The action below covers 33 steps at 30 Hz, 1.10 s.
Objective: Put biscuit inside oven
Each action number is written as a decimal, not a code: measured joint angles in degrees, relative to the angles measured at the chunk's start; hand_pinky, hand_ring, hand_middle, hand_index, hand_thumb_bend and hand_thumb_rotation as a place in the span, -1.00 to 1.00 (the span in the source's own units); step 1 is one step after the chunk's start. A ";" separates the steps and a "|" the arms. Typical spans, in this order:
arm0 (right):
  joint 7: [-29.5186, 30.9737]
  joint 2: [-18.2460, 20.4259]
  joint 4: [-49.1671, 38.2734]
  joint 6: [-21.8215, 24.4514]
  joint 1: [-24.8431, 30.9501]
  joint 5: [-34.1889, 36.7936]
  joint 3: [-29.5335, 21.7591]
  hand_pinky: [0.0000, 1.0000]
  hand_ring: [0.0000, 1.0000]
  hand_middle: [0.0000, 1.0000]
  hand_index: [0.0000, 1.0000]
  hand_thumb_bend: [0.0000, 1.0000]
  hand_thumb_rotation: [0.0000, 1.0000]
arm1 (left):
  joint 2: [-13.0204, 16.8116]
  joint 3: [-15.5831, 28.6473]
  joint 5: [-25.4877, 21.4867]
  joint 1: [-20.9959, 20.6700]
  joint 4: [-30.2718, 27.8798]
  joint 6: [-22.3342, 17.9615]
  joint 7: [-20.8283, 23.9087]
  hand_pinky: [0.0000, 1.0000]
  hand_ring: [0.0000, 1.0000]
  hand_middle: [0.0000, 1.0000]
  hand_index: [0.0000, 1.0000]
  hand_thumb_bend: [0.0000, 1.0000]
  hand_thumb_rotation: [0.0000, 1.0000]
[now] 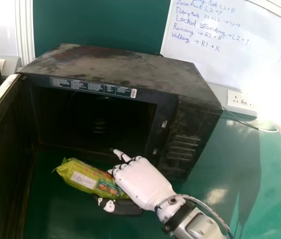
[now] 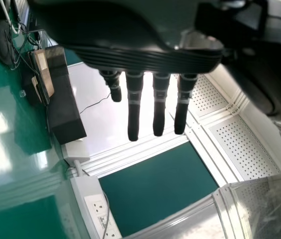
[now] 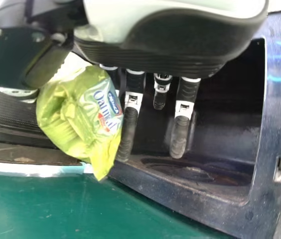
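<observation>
Right hand (image 1: 143, 183) pinches biscuit packet (image 1: 87, 179) near one end between fingers and thumb, just outside open oven (image 1: 115, 64), likely so free end enters first; left hand (image 2: 133, 114) idle, fingers straight.

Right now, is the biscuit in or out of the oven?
Out. The right robot hand holds the biscuit in front of the oven, whose door is open.

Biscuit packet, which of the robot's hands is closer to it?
Right. The right hand holds the packet between thumb and fingers; the left hand, fingers straight, is away from it, its wrist camera facing a socket strip.
</observation>
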 measured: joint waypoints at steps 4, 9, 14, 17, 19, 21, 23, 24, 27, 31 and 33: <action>0.05 1.70 1.49 0.64 -1.39 -0.15 1.18 -0.12 -0.06 -0.02 -0.06 0.00 -1.00 | 0.01 0.01 -0.14 0.07 0.05 -0.61 0.00 0.20 0.51 0.68 0.66 0.85 0.09; -0.61 3.29 4.77 1.44 -3.78 -1.54 2.37 -0.12 -0.06 -0.03 -0.05 0.00 -1.00 | 0.01 -0.01 0.34 0.11 0.05 -0.62 0.26 0.19 0.50 0.68 0.66 0.83 0.09; -2.05 5.01 8.93 2.18 -6.41 -2.78 3.66 -0.12 -0.07 -0.02 -0.05 0.00 -1.00 | 0.01 0.01 0.07 0.18 0.38 -1.33 0.19 0.20 0.51 0.68 0.66 0.84 0.07; -3.63 6.04 11.96 3.04 -7.92 -3.81 4.21 -0.12 -0.06 -0.02 -0.06 0.00 -1.00 | 0.02 0.01 -0.11 0.29 0.53 -1.49 0.16 0.19 0.50 0.67 0.65 0.85 0.07; -4.52 6.55 14.19 3.43 -9.10 -4.39 4.70 -0.13 -0.06 -0.02 -0.06 0.00 -1.00 | 0.02 0.01 -0.18 0.34 0.56 -1.52 0.10 0.19 0.51 0.67 0.65 0.84 0.07; -5.46 6.91 16.25 3.70 -10.29 -4.61 5.29 -0.15 -0.07 -0.03 -0.05 0.00 -1.00 | 0.02 0.01 -0.25 0.37 0.55 -1.55 -0.10 0.19 0.51 0.66 0.64 0.84 0.08; -6.23 7.19 18.41 3.93 -11.74 -4.89 5.77 -0.15 -0.07 -0.03 -0.05 0.00 -1.00 | 0.02 0.01 -0.39 0.40 0.47 -1.43 -0.29 0.19 0.51 0.66 0.64 0.84 0.08; -6.62 7.33 19.23 4.08 -12.25 -4.97 5.92 -0.14 -0.07 -0.03 -0.05 0.00 -1.00 | 0.02 0.02 -0.47 0.42 0.43 -1.33 -0.32 0.19 0.51 0.66 0.64 0.84 0.09; -8.03 7.85 22.67 4.37 -14.36 -5.03 6.53 -0.18 -0.09 -0.03 -0.03 0.00 -1.00 | 0.02 0.02 -0.83 0.46 0.42 -1.14 -0.35 0.20 0.50 0.66 0.63 0.86 0.10; -9.60 8.69 27.37 5.15 -17.08 -4.95 7.34 -0.11 -0.06 -0.02 -0.06 0.00 -1.00 | 0.02 0.05 -0.72 0.64 0.44 -1.34 -0.28 0.24 0.52 0.67 0.64 0.85 0.11; -10.36 9.04 29.88 5.55 -18.68 -4.87 7.61 -0.08 -0.05 -0.02 -0.06 0.00 -1.00 | 0.02 0.04 -0.73 0.65 0.46 -1.33 -0.16 0.26 0.53 0.67 0.64 0.85 0.09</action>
